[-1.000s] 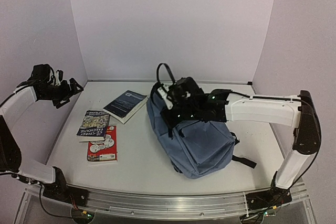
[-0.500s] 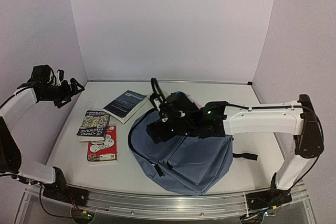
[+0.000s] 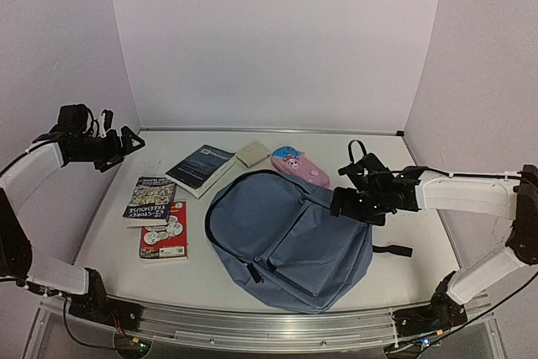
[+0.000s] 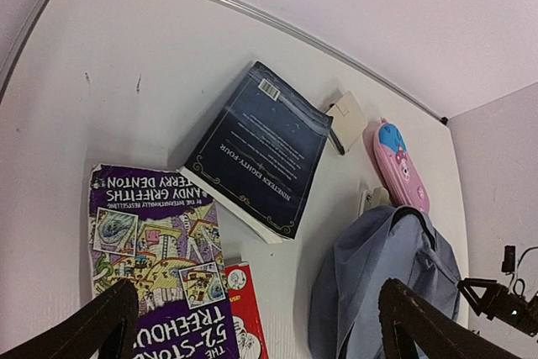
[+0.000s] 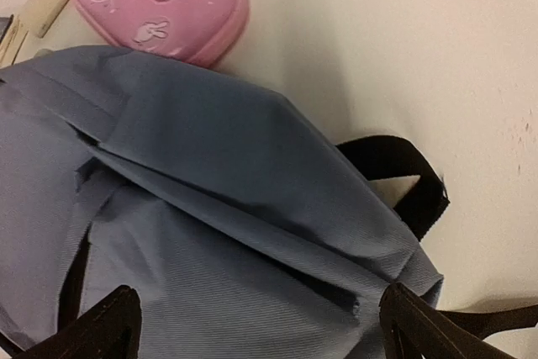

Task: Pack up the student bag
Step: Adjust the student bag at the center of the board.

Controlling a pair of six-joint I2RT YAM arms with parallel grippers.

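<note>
Since a second ago we see the student bag [image 3: 290, 237] drop from upright in the right end effector's [image 3: 343, 204] grip to lying flat. The right arm has drawn back toward the right side of the table [image 3: 412, 153]. The bag now lies at the middle of the table, front pocket facing up, with a black strap trailing off its right edge.

From the right wrist view, the right end effector [image 5: 256, 321] has its fingers spread wide above the bag's [image 5: 210, 233] grey-blue fabric, gripping nothing. The left end effector [image 3: 118, 145] hangs high over the table's left side, likewise spread wide and empty.

A pink pencil case [image 3: 300, 166] lies just behind the bag's top edge, with a small beige block [image 3: 253, 154] beside it on the left. Left of the bag we see a dark blue book [image 3: 200, 167] and nearer to us a purple book [image 3: 150, 199]. The purple book overlaps a red book [image 3: 164, 231].
</note>
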